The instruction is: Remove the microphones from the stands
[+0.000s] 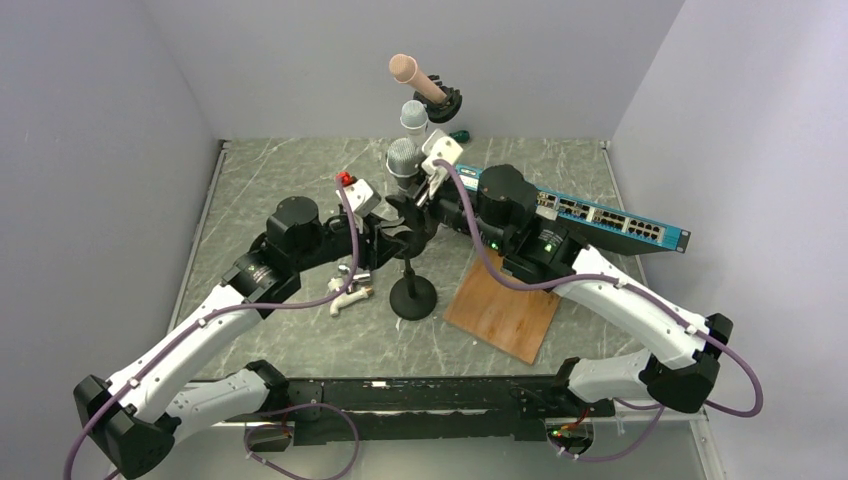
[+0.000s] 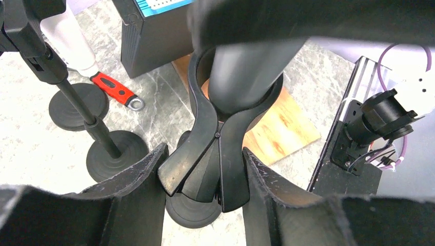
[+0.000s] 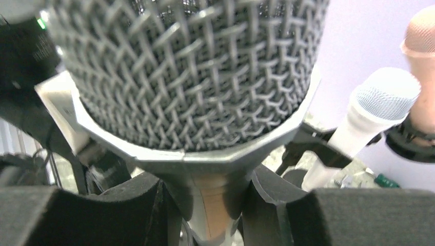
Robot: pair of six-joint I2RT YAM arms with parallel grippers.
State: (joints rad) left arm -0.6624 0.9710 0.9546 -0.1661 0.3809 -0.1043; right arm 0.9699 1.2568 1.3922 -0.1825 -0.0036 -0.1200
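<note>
The left jaws pinch the tails of the clip point(image 2: 220, 148) on the near stand point(image 1: 412, 292), and the right jaws are closed on the mic point(image 3: 190, 77) just under its mesh head, the mic sitting head-up in that clip above the middle of the counter point(image 1: 260, 180).

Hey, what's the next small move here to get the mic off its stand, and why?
Probably open the left end effector: it pinches the handles of the clip, which wraps the microphone that the right end effector grips.
</note>
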